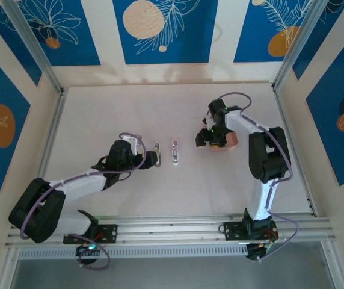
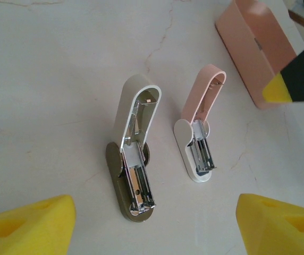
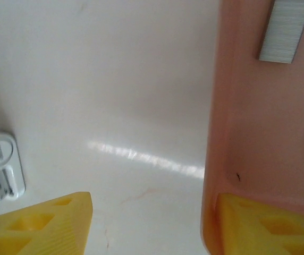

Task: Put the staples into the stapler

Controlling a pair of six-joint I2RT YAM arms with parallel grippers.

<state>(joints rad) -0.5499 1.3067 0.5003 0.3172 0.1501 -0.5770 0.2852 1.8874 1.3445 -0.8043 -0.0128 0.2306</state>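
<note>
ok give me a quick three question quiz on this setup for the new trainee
1. The olive stapler and the pink stapler are: A closed, B opened up, C stacked.
2. True or false: the right hand straddles a wall of the pink tray, one finger on each side.
3. Fill in: the staples lie in the ____.
Key: 1 B; 2 true; 3 tray.
</note>
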